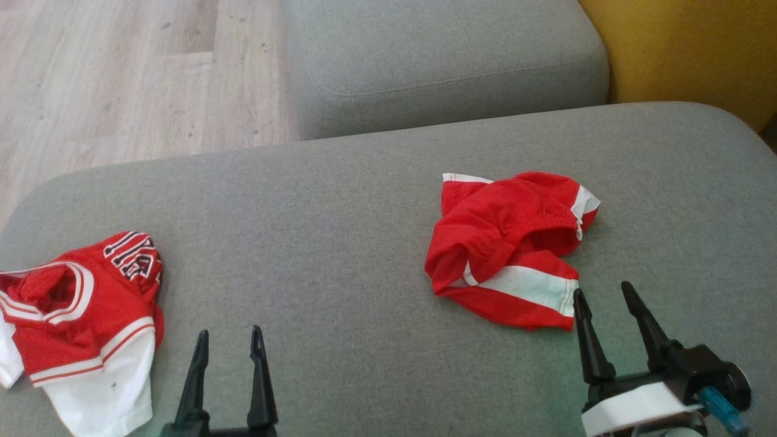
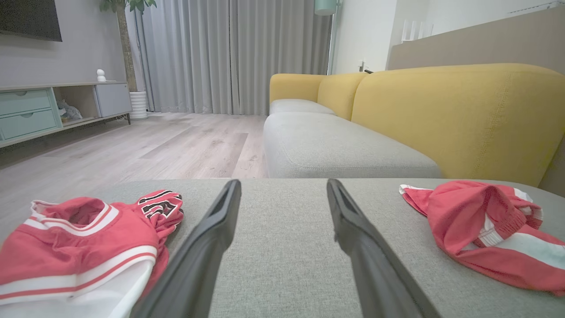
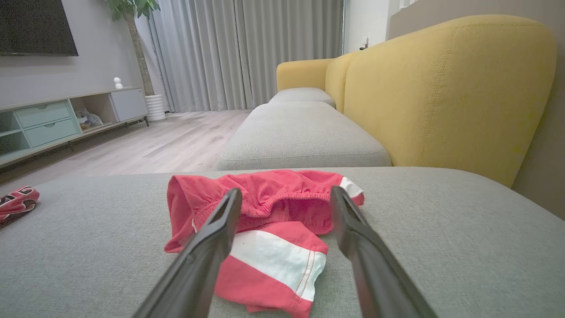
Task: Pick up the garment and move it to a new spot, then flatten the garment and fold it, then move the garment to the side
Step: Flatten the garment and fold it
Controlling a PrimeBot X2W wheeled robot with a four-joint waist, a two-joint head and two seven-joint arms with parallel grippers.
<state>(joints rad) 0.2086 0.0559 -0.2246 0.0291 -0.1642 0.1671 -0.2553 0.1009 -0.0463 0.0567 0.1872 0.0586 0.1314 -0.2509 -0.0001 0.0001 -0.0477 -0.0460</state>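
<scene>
A crumpled red garment [image 1: 504, 243] with white bands, shorts by its elastic waist, lies right of centre on the grey cushion [image 1: 340, 200]. My right gripper [image 1: 601, 288] is open just short of its near right corner; in the right wrist view its fingers frame the shorts [image 3: 282, 203] with the gripper [image 3: 286, 191] empty. A second red and white garment, a jersey [image 1: 79, 315] with black lettering, lies bunched at the cushion's left edge. My left gripper [image 1: 230, 331] stands open and empty to the right of it, over bare fabric [image 2: 283, 182]. Both garments show in the left wrist view, jersey [image 2: 79, 238] and shorts [image 2: 468, 216].
Another grey seat cushion [image 1: 443, 60] lies beyond a gap at the back. A yellow backrest [image 1: 686, 48] runs along the right. Wooden floor [image 1: 121, 79] is off the left and far edges. Bare cushion stretches between the two garments.
</scene>
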